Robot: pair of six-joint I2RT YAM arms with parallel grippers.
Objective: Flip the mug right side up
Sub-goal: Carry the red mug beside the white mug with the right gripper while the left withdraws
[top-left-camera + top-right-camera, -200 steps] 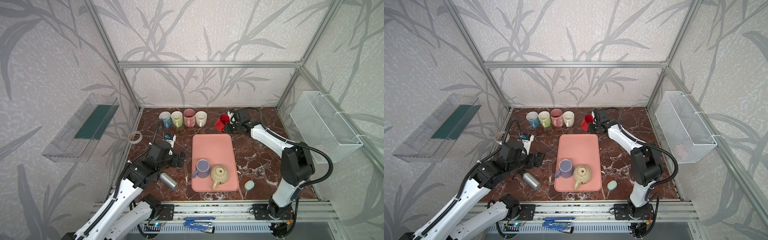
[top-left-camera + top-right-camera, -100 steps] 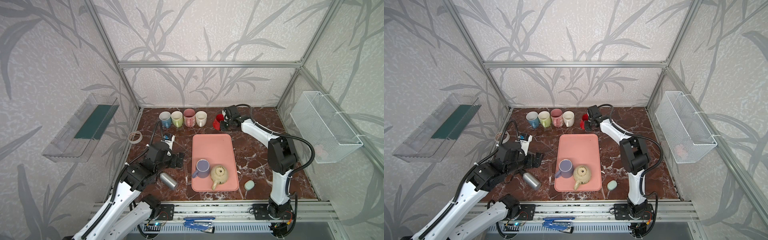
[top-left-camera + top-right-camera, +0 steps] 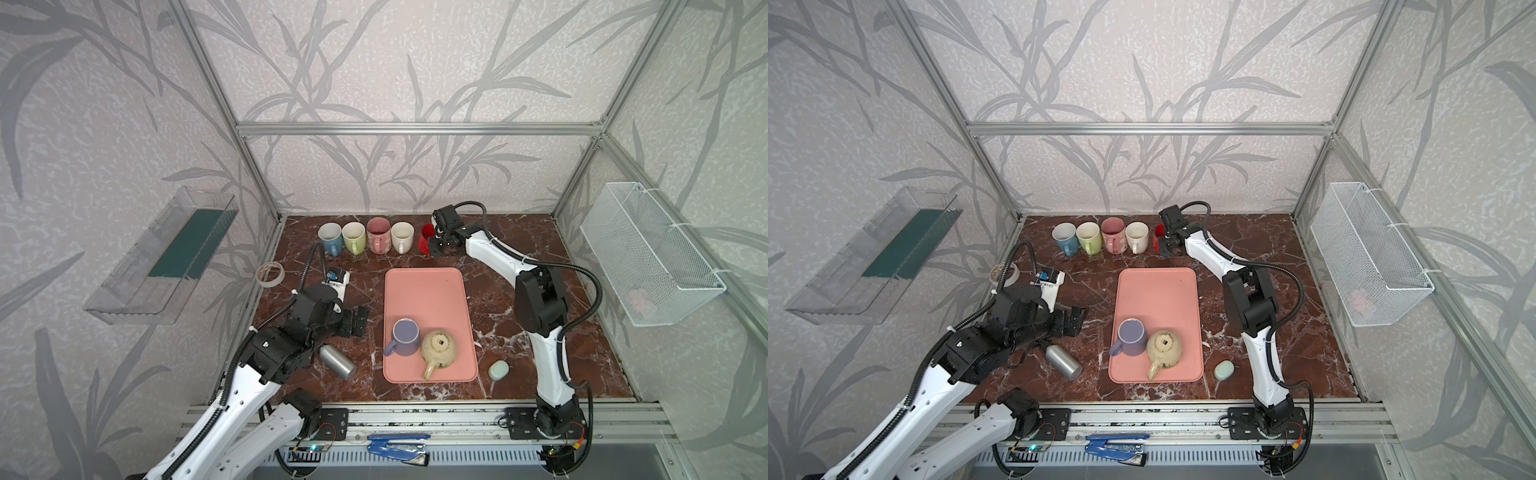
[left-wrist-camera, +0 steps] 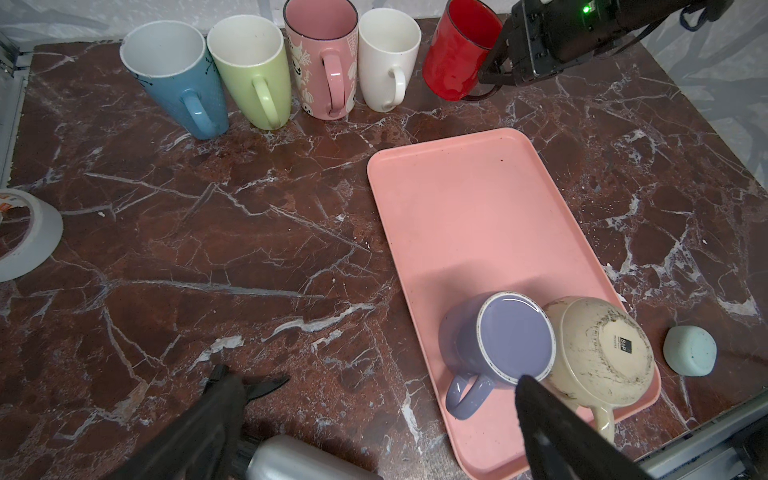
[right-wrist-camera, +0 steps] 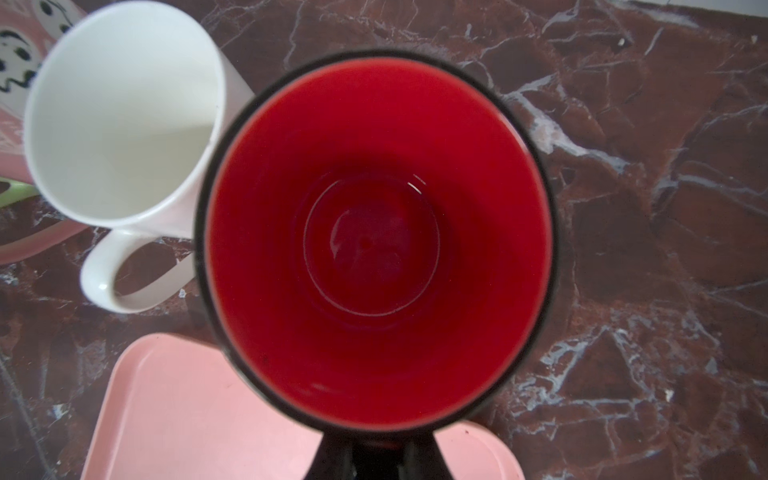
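While the right gripper [image 3: 438, 248] is clamped on the handle of the glossy red ceramic mug [image 3: 425, 243], that mug is mouth-up and slightly tilted at 12 o'clock of the pink rectangular plastic tray [image 3: 424, 291] — just beside the white ceramic mug [image 3: 401, 237] ending the back row. At the tray's 9 o'clock the left gripper [image 3: 357, 321] hangs with jaws wide apart, gripping nothing — an upside-down lilac ceramic mug [image 3: 405, 337] and an upside-down beige ceramic mug [image 3: 438, 348] touch at its 6 o'clock end
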